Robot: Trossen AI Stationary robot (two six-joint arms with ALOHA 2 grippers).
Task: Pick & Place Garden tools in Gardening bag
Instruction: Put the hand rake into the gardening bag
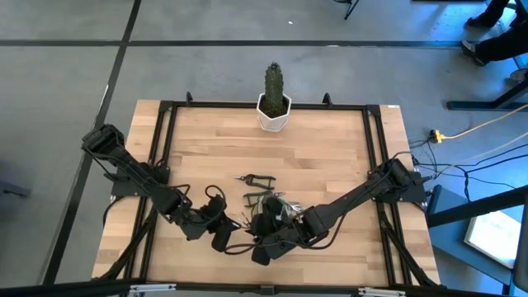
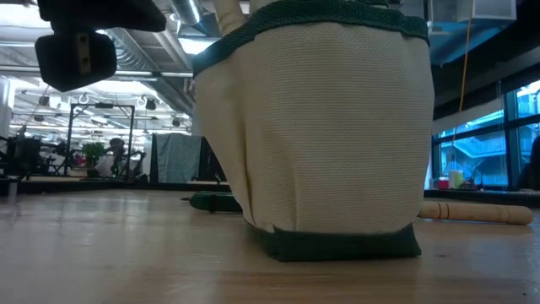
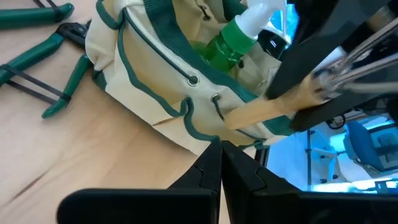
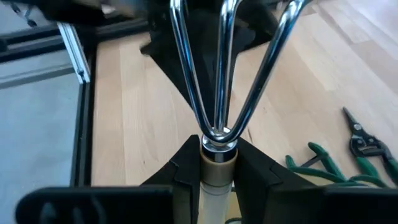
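Two hands work at the gardening bag (image 3: 155, 93): the right hand (image 4: 217, 163) pinches the wooden-handled fork (image 4: 219, 68) over the bag's mouth, the left hand (image 3: 222, 163) pressed together beside it. Green-handled shears (image 3: 43, 81) lie nearby on the counter (image 1: 330, 165).

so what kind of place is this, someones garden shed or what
More likely a robotics lab or workshop than a shed: a butcher-block table in a black metal frame on a grey concrete floor, exposed ceiling ducts and more rigs in the open hall behind, cables trailing across the floor.
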